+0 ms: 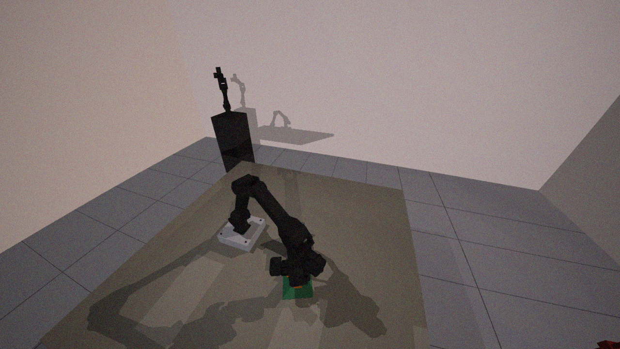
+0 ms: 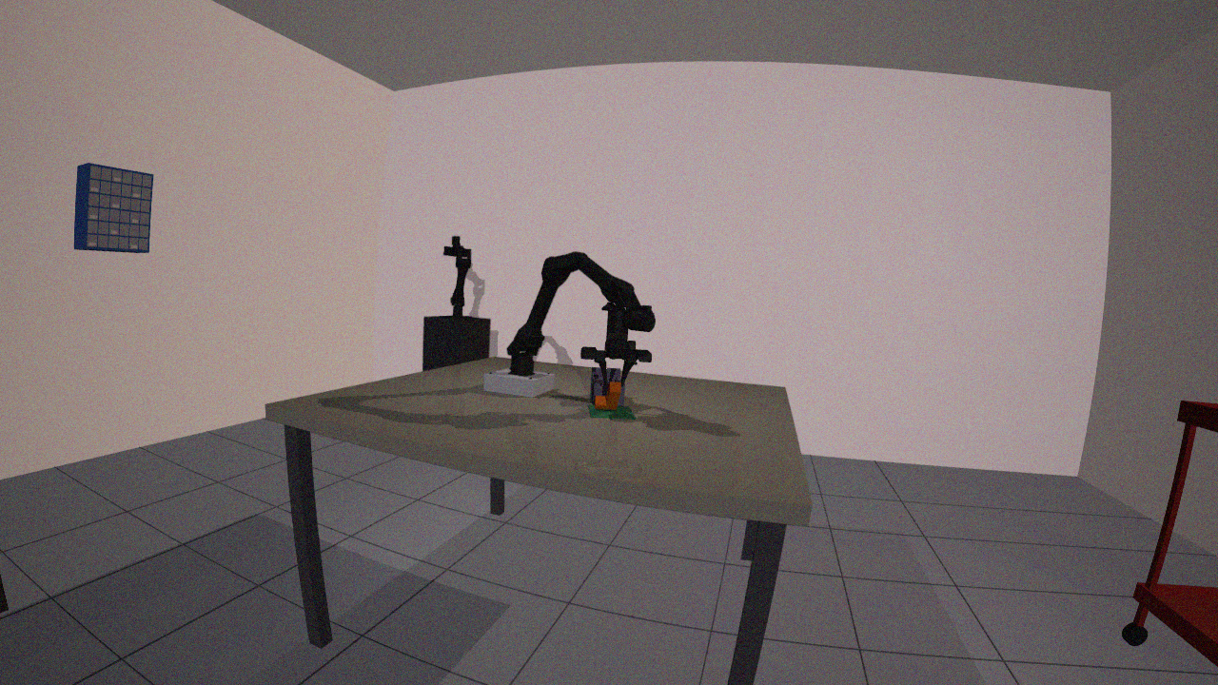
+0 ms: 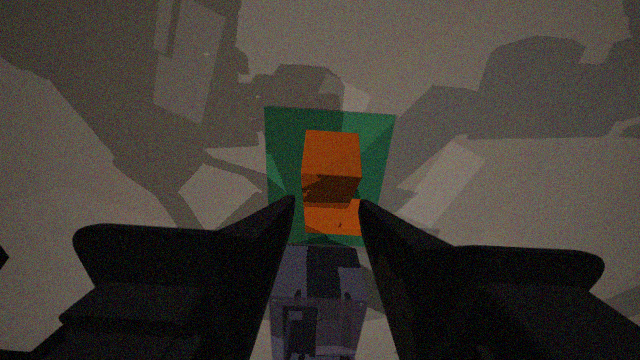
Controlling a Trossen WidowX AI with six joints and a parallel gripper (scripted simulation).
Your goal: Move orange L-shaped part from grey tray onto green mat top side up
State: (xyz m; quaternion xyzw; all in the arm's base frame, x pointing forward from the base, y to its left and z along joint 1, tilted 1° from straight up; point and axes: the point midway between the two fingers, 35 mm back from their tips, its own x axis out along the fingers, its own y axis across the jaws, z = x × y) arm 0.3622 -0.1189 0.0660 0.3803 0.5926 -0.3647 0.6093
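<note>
Top view: the black arm (image 1: 272,203) (image 2: 538,310) rises from a pale base block (image 1: 233,241) (image 2: 519,385) on the table (image 1: 355,208) (image 2: 511,439) (image 3: 30,125) and bends down over the green mat (image 1: 289,293) (image 2: 625,415) (image 3: 280,130). Its claw (image 1: 298,281) (image 2: 615,390) (image 3: 326,203) hides most of the orange part (image 1: 297,286) (image 2: 614,395) (image 3: 331,152), of which only slivers show, and the fingertips cannot be made out. Behind the table, a smaller-looking black arm (image 1: 225,97) (image 2: 460,281) stands on a dark box (image 1: 231,130) (image 2: 456,341).

Exterior view: the claw points down at the orange part, which is out of its pocket and over the mat, with one portion rising higher than the other. The grey tray (image 2: 595,375) (image 3: 294,270) stands just behind it. A blue drawer unit (image 2: 119,208) hangs on the side wall, and a red cart (image 2: 1168,502) stands well apart from the table.

Wrist view: the claw's two fingers are apart, unclamped, with a gap on one side of the part; whether the other fingertip touches it, I cannot tell. The part is over the mat, a raised block above a lower section, and the tray sits beside the mat's near edge. Whether the part lies fully flat is unclear.
</note>
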